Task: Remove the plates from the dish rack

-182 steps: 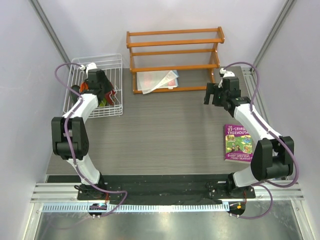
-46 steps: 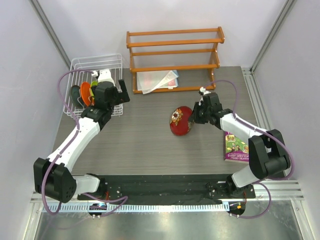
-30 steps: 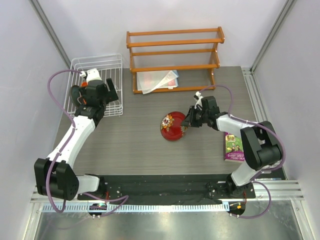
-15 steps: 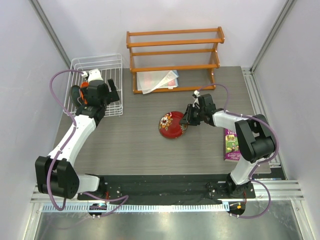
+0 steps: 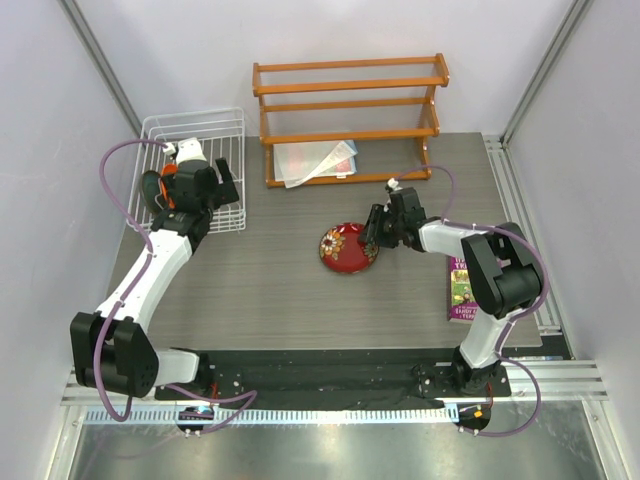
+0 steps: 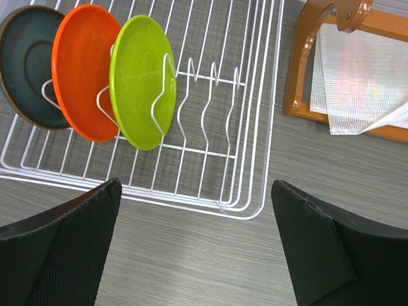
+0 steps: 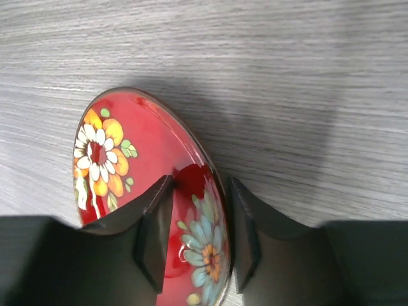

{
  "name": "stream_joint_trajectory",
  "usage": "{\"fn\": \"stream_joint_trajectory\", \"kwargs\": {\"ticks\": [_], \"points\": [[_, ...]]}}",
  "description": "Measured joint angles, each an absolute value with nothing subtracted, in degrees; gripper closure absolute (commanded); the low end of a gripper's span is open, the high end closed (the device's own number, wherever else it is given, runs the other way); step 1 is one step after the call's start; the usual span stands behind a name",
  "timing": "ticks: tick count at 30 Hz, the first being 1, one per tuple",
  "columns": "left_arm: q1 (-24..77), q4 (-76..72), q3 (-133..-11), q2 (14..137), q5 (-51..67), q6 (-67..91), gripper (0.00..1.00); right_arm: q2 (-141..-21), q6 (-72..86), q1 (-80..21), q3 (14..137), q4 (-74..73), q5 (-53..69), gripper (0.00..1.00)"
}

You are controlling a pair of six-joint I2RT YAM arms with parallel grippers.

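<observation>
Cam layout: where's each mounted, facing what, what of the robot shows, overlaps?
Top external: above, behind the bases, facing down; both arms show.
Left wrist: over the dish rack, facing down; left gripper shows in bottom corners.
Right wrist: low over the red floral plate; right gripper straddles its rim.
Shared: top external sees rack and plate too.

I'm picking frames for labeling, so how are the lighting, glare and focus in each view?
Top external view: even light, sharp throughout. Left wrist view: dish rack crisp, the plastic sheet glinting, near fingers dark. Right wrist view: glossy reflections on the red plate, and a broad soft shadow on the table beyond it.
</observation>
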State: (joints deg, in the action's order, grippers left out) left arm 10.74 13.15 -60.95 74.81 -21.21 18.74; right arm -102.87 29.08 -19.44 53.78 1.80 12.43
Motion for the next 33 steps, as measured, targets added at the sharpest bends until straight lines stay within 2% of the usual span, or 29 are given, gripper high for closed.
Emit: {"fn": "stream_joint_trajectory", "kwargs": {"ticks": [5,12,23,31,33], "points": [[10.74,13.17,-60.95,74.81,-21.23,18.74,0.01,-102.65,28.53,-19.92,53.91,2.31,10.28,0.43],[10.72,13.21,-61.06,74.85,-21.37,18.55,0.00,-101.78,28.23,-19.94,53.67,2.26,6.59,0.38],[6.52,12.67,-63.59,81.32,-24.58,17.47,0.01,-94.89,26.04,-19.75,50.87,-7.57,-4.23,0.38],[1.52,10.74,-67.92,91.81,-22.98,17.39,0.09,-87.13,24.91,-19.75,50.89,-13.87,-6.39,0.39],[0.82,9.85,-68.99,94.04,-22.39,17.45,0.15,-85.76,24.71,-19.75,51.16,-14.68,-6.61,0.39]]}}
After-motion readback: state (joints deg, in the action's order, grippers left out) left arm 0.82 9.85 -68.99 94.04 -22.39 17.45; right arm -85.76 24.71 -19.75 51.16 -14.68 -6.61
